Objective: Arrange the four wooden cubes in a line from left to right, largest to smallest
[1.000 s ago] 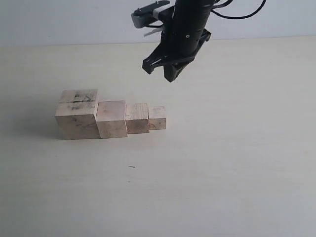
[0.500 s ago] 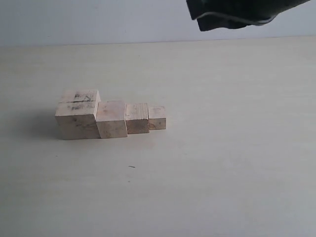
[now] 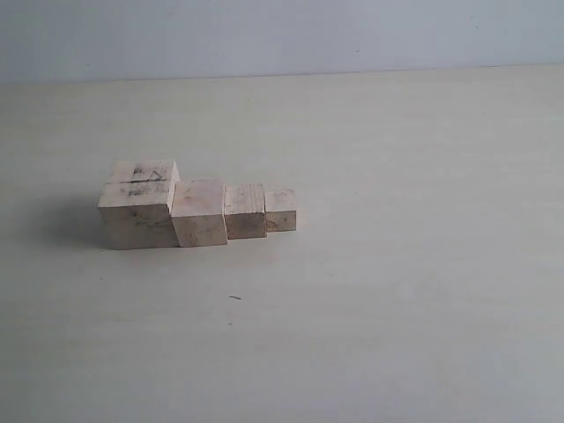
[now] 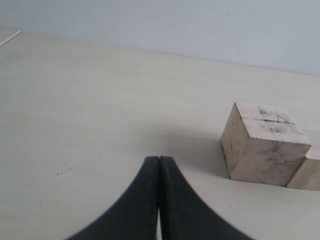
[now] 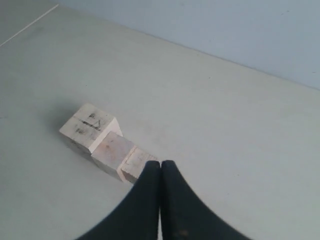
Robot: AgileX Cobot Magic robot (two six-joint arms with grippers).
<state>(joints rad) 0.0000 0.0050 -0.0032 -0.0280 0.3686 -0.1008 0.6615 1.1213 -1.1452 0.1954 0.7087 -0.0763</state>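
Four pale wooden cubes stand touching in one row on the table in the exterior view. The largest cube (image 3: 138,204), with dark marks and a groove on top, is at the left end. Then come the second cube (image 3: 199,212), the third cube (image 3: 245,211) and the smallest cube (image 3: 281,210) at the right end. Neither arm shows in the exterior view. My left gripper (image 4: 159,159) is shut and empty, low over the table, apart from the largest cube (image 4: 265,145). My right gripper (image 5: 161,163) is shut and empty, high above the row (image 5: 107,142); its fingers hide the smallest cube.
The pale table top (image 3: 397,264) stretches around the row, and a plain light wall (image 3: 282,35) runs behind its far edge. A tiny dark speck (image 3: 234,298) lies in front of the cubes.
The right arm, hanging above and behind the cubes one second ago, has risen and left the exterior view. The four cubes have not moved.
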